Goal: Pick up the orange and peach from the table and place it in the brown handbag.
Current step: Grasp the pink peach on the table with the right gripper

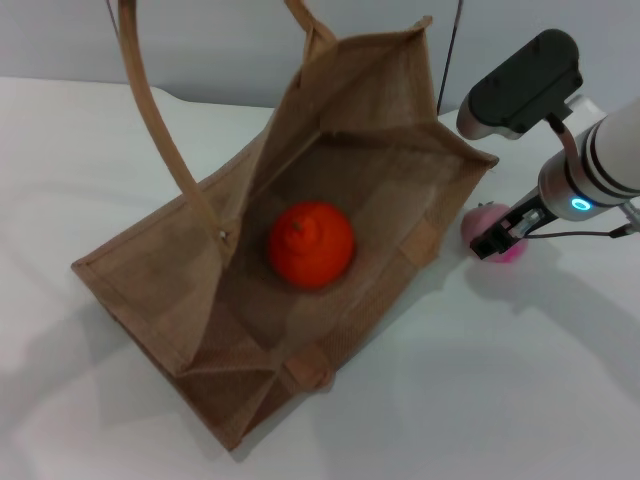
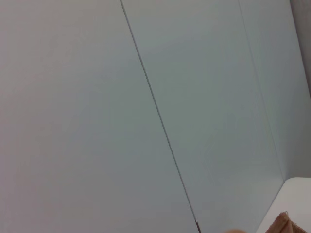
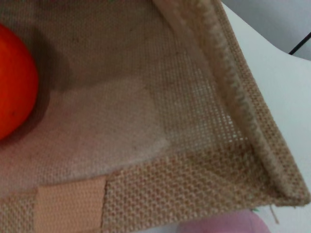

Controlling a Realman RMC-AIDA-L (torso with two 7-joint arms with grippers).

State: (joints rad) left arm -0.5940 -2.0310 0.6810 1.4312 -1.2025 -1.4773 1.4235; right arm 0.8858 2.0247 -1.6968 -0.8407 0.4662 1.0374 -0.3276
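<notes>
Head view, and we see the right gripper (image 1: 497,240) closing on the peach (image 1: 484,222) beside the brown handbag (image 1: 170,290), arm angled down from the right.

At the upper right of the head view, the robot's right arm (image 1: 612,155) shows a white cylindrical body banded with a dark ring and a silver-grey collar. A small ring light (image 1: 581,205) glows cyan on the collar. A rounded dark grey housing (image 1: 522,85) sits above on a pale base. Thin black cables (image 1: 575,234) loop beside the wrist toward the black right gripper (image 1: 500,240).
</notes>
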